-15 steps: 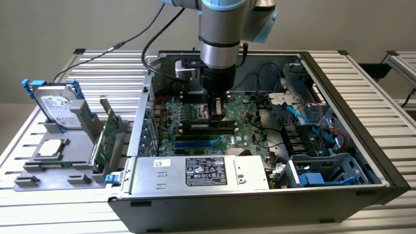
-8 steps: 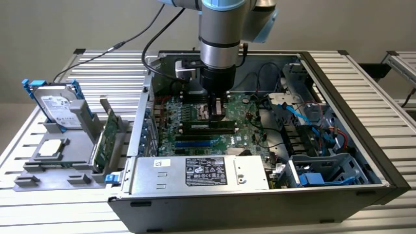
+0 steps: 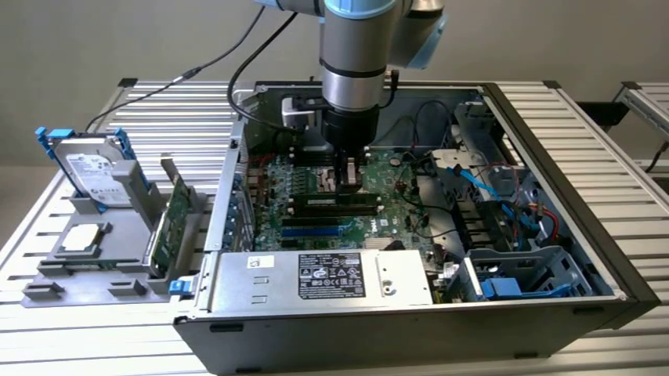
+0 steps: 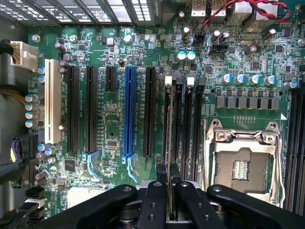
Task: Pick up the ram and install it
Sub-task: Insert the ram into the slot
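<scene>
My main worry is alignment. The gripper point(image 3: 350, 178) is down inside the computer case point(image 3: 585, 172), in the upper middle of the exterior view. Its fingers point(image 4: 155, 200) are pinched onto the ram point(image 4: 169, 143), which the wrist camera shows edge-on as a thin pale line over the black memory slots point(image 4: 183, 124). It looks lined up with the outermost slot of that group, the one nearest the blue slot point(image 4: 128, 112), but I cannot tell whether it hangs above the slot or already touches it. If the strip sits skewed in the pinch, or its notch misses the slot's key, pressing could bend the board or scrape the contacts. A weak grip could let it slide up between the pads. I also cannot tell whether the white clips point(image 4: 167, 80) at the slot ends are swung open, and closed ones would block seating. The processor socket point(image 4: 240, 164) lies just beside the slots, so a sideways slip could hit its frame. The blue cables point(image 3: 481, 184) run toward the exterior view's right, clear of the arm. The power supply point(image 3: 324, 278) sits lower centre. The hard drive point(image 3: 92, 168) and the expansion card point(image 3: 172, 219) stand at the exterior view's left, well apart.
</scene>
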